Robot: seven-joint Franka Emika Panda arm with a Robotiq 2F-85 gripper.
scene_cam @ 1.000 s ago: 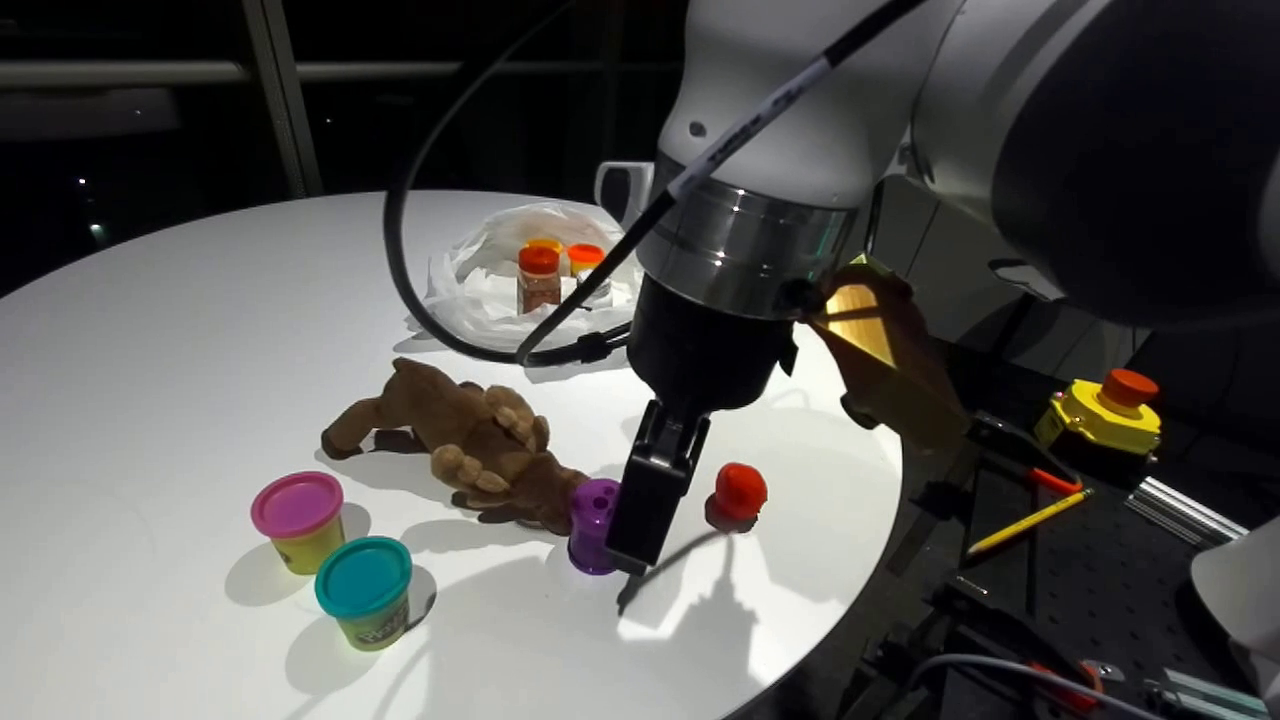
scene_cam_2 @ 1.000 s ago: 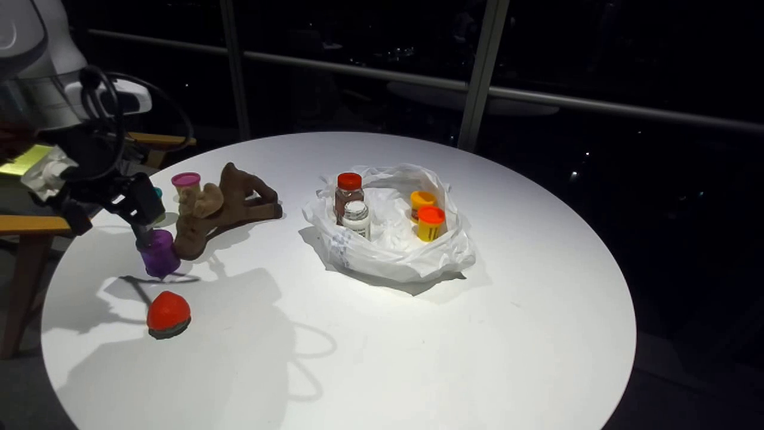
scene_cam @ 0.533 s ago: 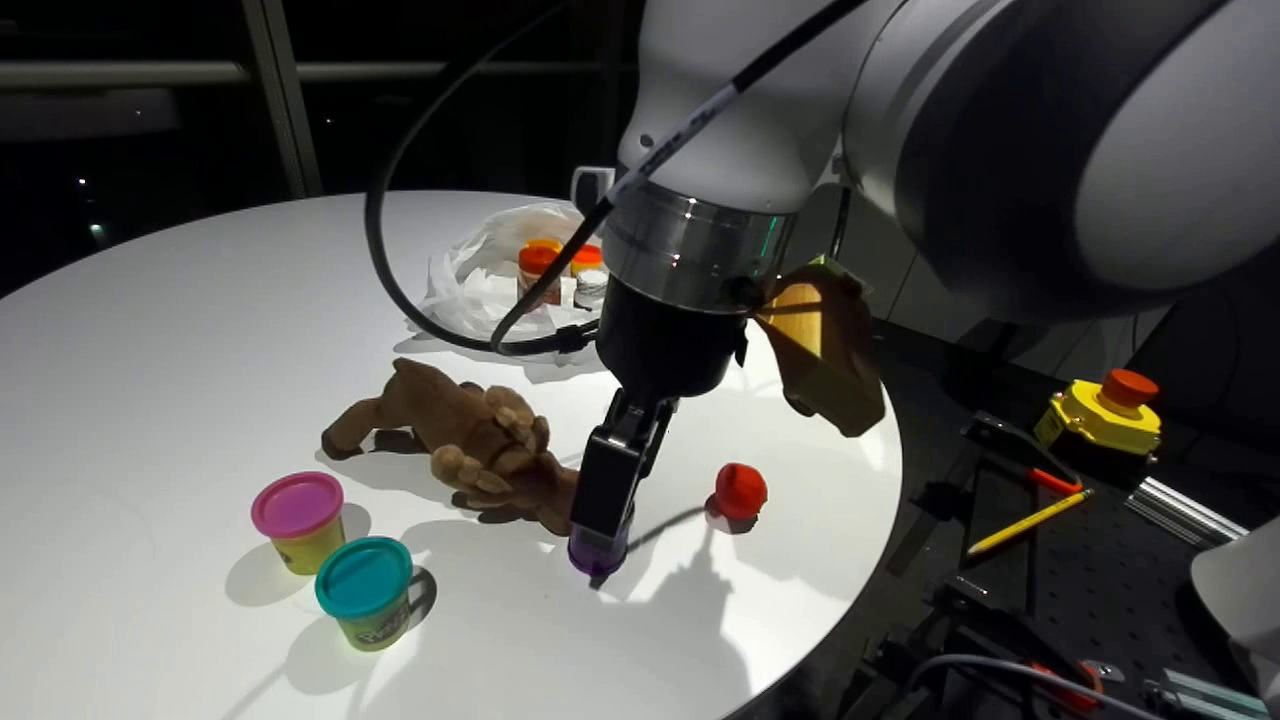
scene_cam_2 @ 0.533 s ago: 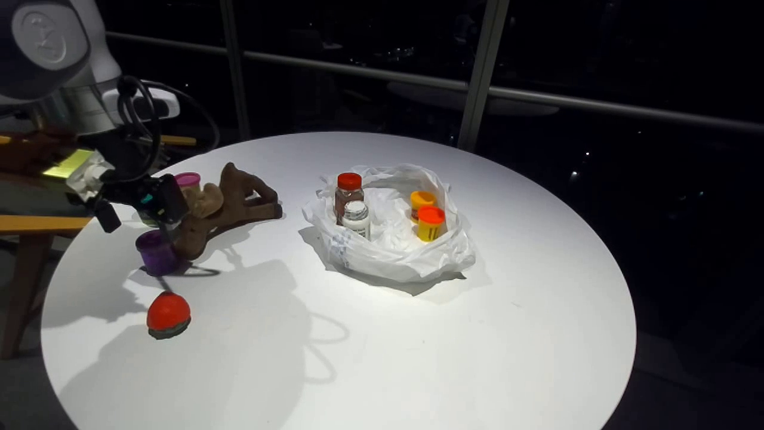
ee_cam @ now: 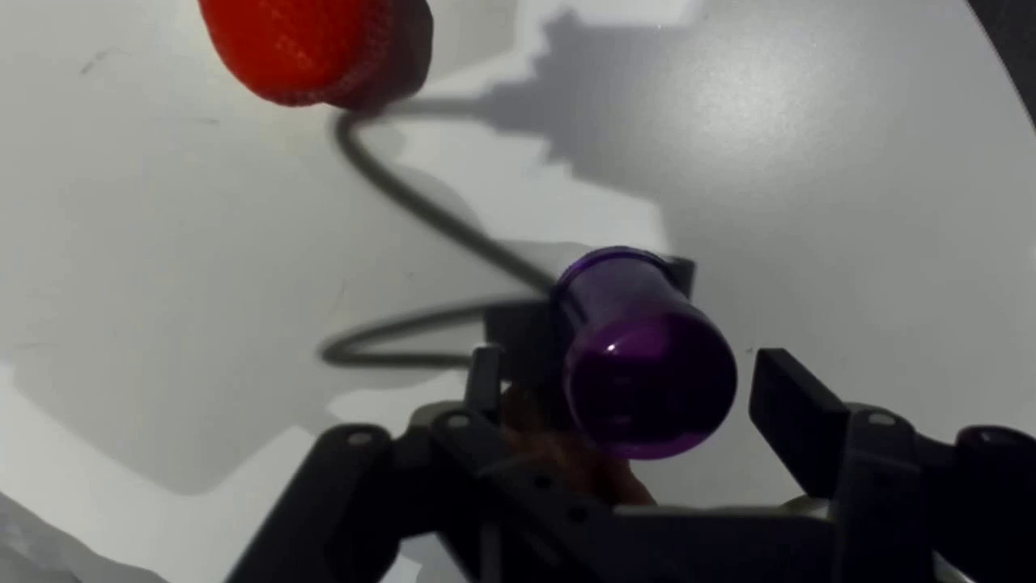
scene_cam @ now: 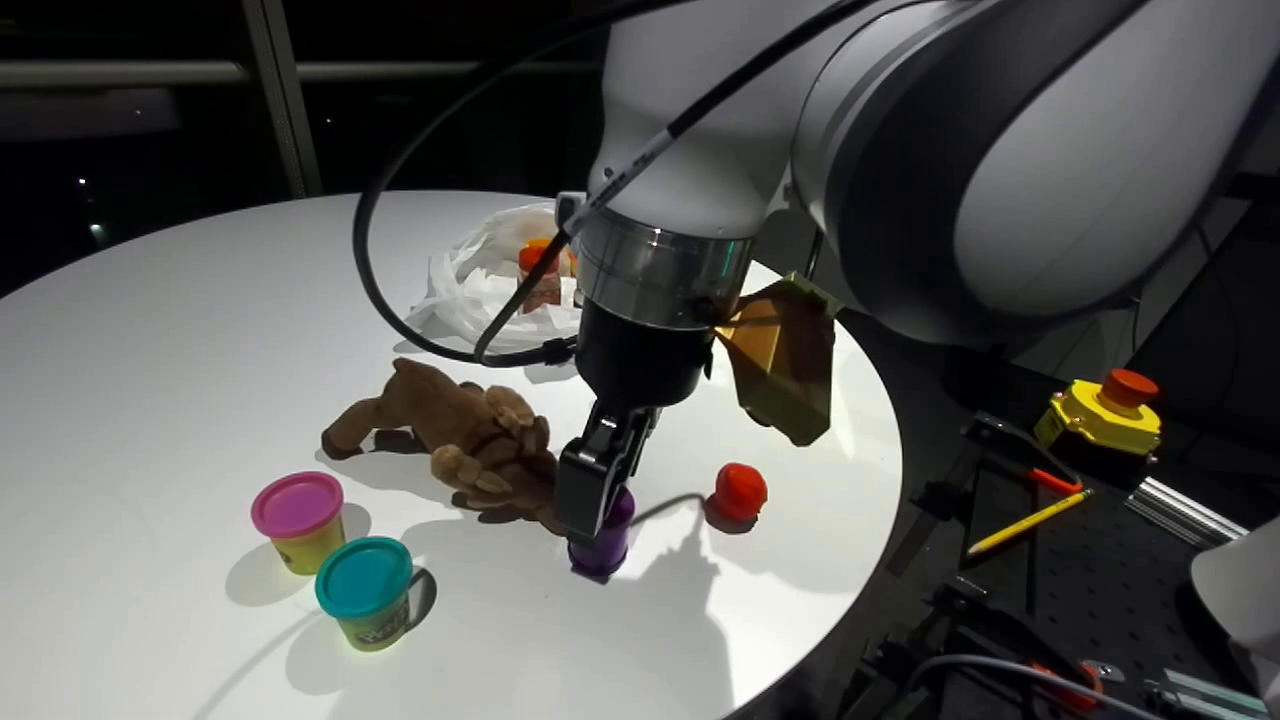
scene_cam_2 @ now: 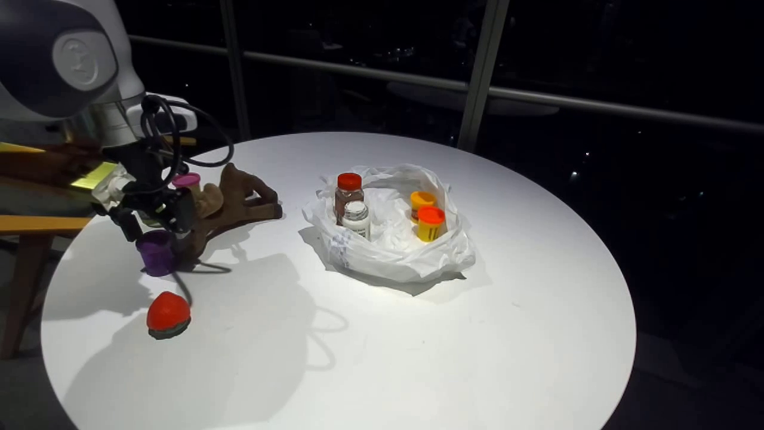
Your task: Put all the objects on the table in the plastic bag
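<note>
The purple cup (ee_cam: 647,380) stands upright on the white table (scene_cam_2: 477,346). My gripper (ee_cam: 631,385) is open, its fingers (ee_cam: 797,425) on either side of the cup's upper end, with a gap at each side in the wrist view. Against the cup lies the brown toy (scene_cam: 450,420). A pink-lidded cup (scene_cam: 298,508) and a teal-lidded cup (scene_cam: 364,580) stand close together. A red object (scene_cam_2: 168,312) sits nearby. Inside the plastic bag (scene_cam_2: 412,266) are a red-capped jar (scene_cam_2: 350,194), a white-capped bottle (scene_cam_2: 357,220) and two yellow cups (scene_cam_2: 430,224) with orange lids.
The arm's looping cable (scene_cam: 375,270) hangs beside the wrist, in front of the bag in that view. Off the table's edge are a yellow box (scene_cam: 1105,415) with a red button and a pencil (scene_cam: 1030,522). Dark windows rise behind the table.
My gripper has shifted from beside the purple cup to over it, its fingers now straddling the top. The cup, toy, lidded cups, red object and bag have stayed put.
</note>
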